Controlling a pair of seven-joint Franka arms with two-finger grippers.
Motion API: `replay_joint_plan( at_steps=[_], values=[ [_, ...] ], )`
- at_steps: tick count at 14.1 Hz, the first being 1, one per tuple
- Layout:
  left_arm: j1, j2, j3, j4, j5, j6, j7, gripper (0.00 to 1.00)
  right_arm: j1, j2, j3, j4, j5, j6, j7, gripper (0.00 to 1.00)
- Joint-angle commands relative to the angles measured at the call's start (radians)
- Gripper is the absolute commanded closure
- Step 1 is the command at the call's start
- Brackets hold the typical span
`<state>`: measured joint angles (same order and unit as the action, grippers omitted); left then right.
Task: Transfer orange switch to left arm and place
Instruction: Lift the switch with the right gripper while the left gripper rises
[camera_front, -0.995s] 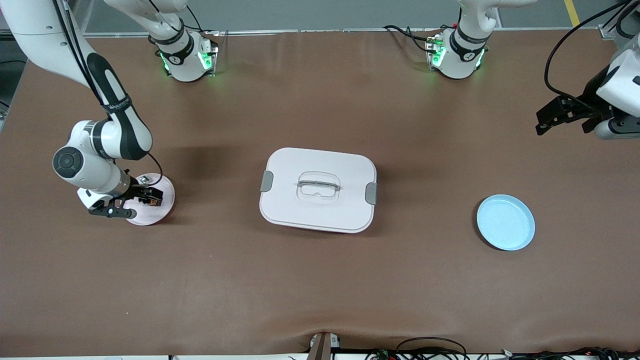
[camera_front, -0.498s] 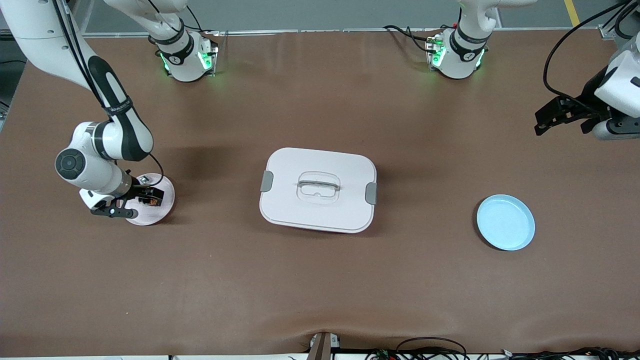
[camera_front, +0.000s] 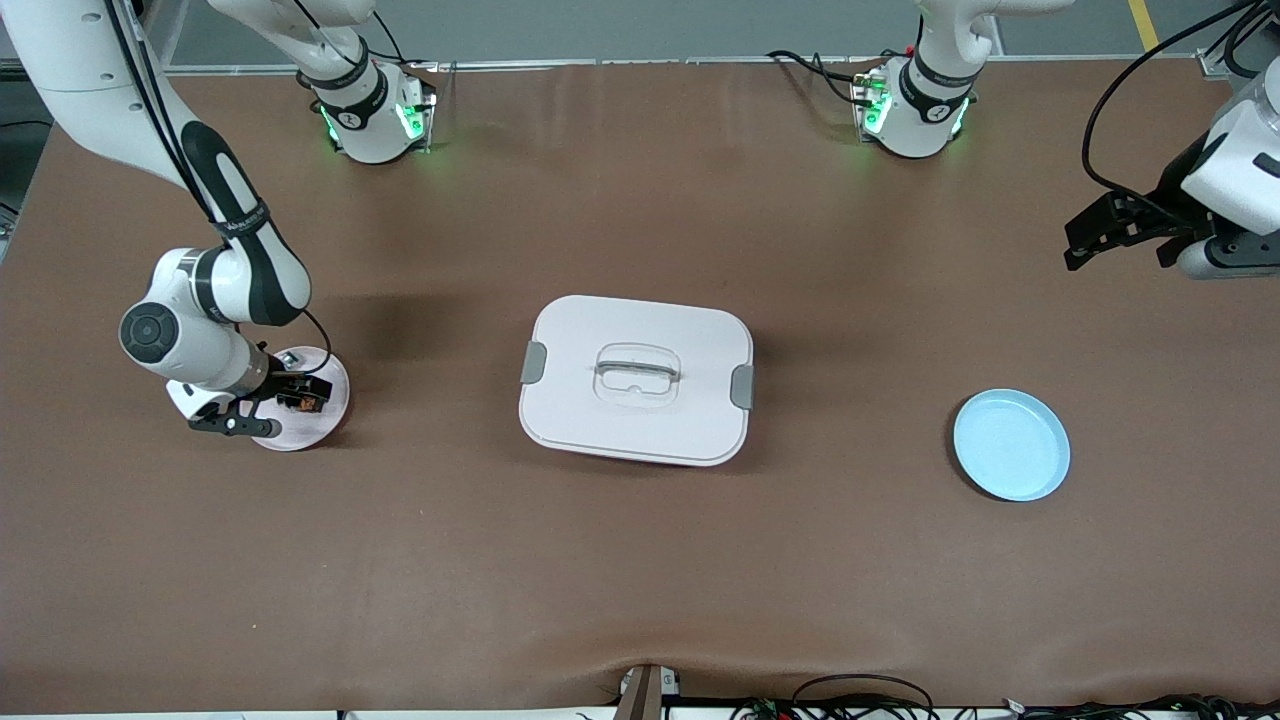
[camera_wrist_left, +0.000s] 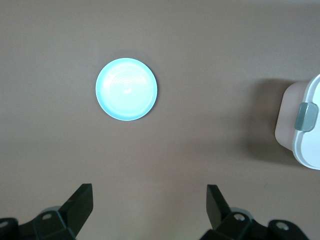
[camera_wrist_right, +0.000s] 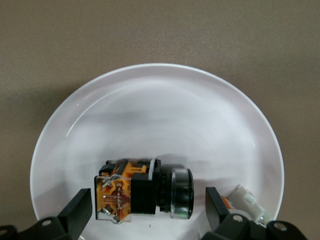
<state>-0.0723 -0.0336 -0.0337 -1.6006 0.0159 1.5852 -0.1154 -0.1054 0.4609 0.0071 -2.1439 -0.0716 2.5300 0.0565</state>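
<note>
The orange switch (camera_front: 305, 398) is a small black block with an orange face. It lies on its side on a pale pink plate (camera_front: 325, 415) near the right arm's end of the table. My right gripper (camera_front: 268, 405) is low over that plate and open. In the right wrist view the switch (camera_wrist_right: 145, 192) lies between the two fingertips of the gripper (camera_wrist_right: 147, 212), with a gap on each side. The white lidded box (camera_front: 636, 378) sits mid-table. My left gripper (camera_front: 1092, 238) hangs open and empty over the table at the left arm's end; its wrist view shows a light blue plate and a corner of the box.
A light blue plate (camera_front: 1011, 445) lies between the box and the left arm's end; it shows in the left wrist view (camera_wrist_left: 126, 89), with a box corner (camera_wrist_left: 306, 125). A small white piece with a red-orange mark (camera_wrist_right: 246, 198) lies on the pink plate beside the switch.
The right arm has shifted slightly, with its open gripper still around the switch on the plate. The left gripper has drifted a little. The switch has not moved.
</note>
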Motion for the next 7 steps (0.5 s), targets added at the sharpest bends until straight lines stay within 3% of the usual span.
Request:
replay_joint_plan(
  at_steps=[1,7],
  values=[
    [-0.017,0.008,-0.014,0.004,0.010,0.004,-0.010,0.00,-0.019,0.005,0.013,0.009,0.004,0.006,0.011,0.00],
    [-0.014,0.015,-0.020,0.005,0.010,0.004,-0.012,0.00,-0.016,0.008,0.013,0.021,0.004,0.007,0.011,0.00]
  ],
)
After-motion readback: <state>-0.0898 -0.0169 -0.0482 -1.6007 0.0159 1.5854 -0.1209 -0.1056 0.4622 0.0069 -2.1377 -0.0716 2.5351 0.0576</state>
